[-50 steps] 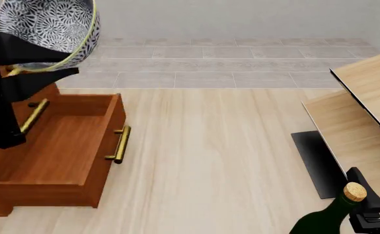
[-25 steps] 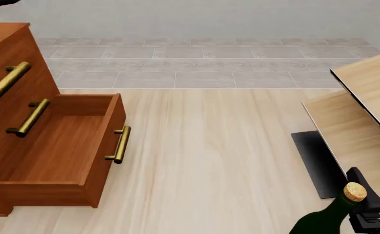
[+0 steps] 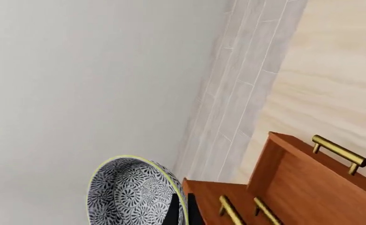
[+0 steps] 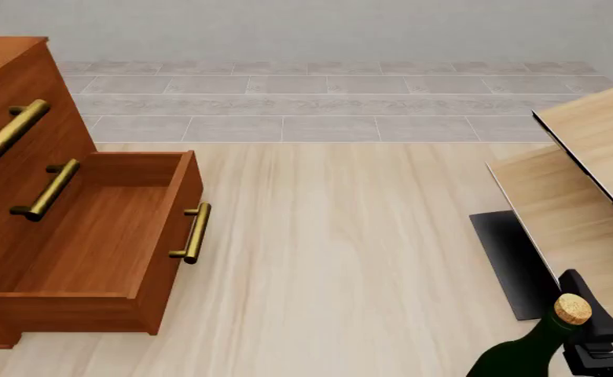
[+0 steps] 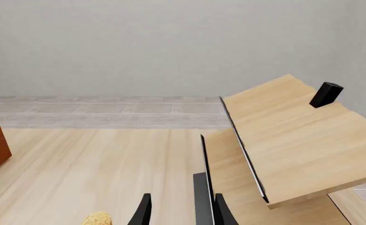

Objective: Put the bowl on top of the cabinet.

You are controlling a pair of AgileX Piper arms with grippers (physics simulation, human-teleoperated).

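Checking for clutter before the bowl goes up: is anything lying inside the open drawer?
No, the open drawer of the cabinet shows only its bare wooden bottom in the front view.

Front view: fixed, high, looking forward and down over worktop (image 4: pixel 338 236) and cabinet (image 4: pixel 34 196).
Left wrist: high, tilted, sharing that cabinet.
Right wrist: low, facing pale boards (image 5: pixel 289 140), also shared with front.

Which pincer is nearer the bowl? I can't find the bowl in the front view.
Left. The left pincer has its fingertips at the bowl, up beside the cabinet. The right pincer is across the table by the corked bottle.
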